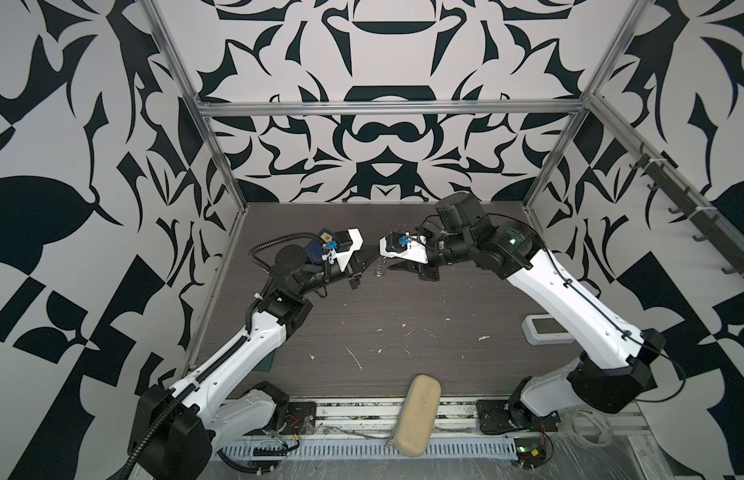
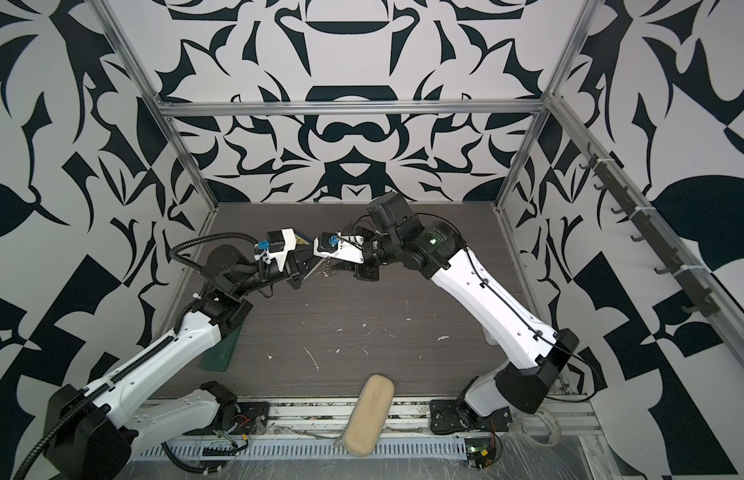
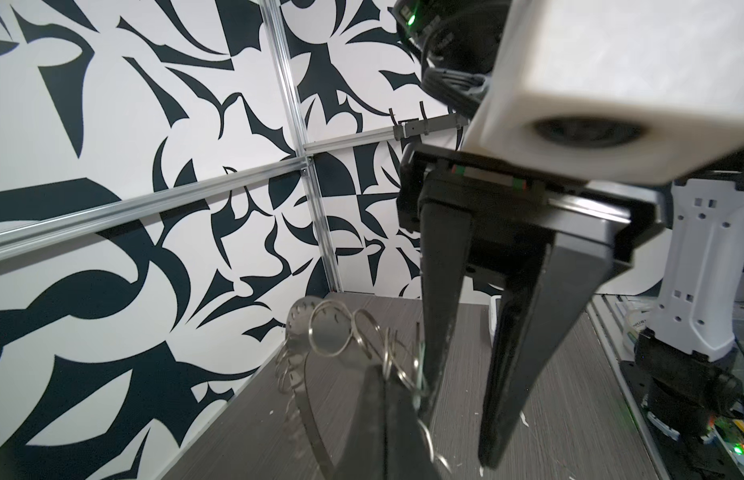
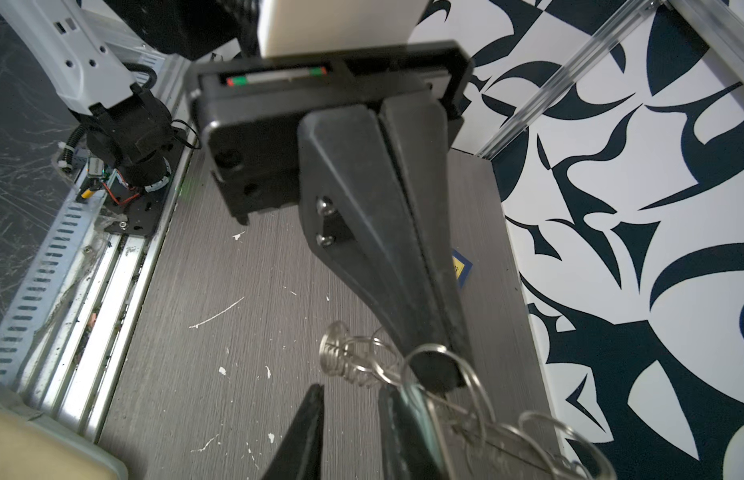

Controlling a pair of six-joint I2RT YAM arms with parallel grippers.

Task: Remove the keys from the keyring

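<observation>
Your left gripper (image 4: pixel 438 370) is pressed together on the keyring (image 4: pixel 335 351), pinching its rim among the wire split rings (image 4: pixel 478 415); in the left wrist view the keyring's flat grey band (image 3: pixel 297 332) curves away from it. Facing the keyring from the opposite side, your right gripper (image 3: pixel 457 436) has its jaws spread, the nearer finger (image 3: pixel 443 291) right against the split rings; you cannot tell whether it touches them. Of the keys (image 3: pixel 422 368) you get only a thin greenish sliver among the keyring's split rings, beside that finger, too blurred to read further. In both top views the keyring (image 1: pixel 380 269) (image 2: pixel 326 270) shows as faint glints between the two grippers, over the dark wood-grain table (image 1: pixel 403 316). Behind the keyring and to its left, down on the table, lies a blue box (image 4: pixel 461 269) with a yellow label. Well in front of the keyring a beige case (image 1: pixel 418 409) lies across the table's front edge, and well to the keyring's right a white device (image 1: pixel 544 328) rests beside the right arm.
</observation>
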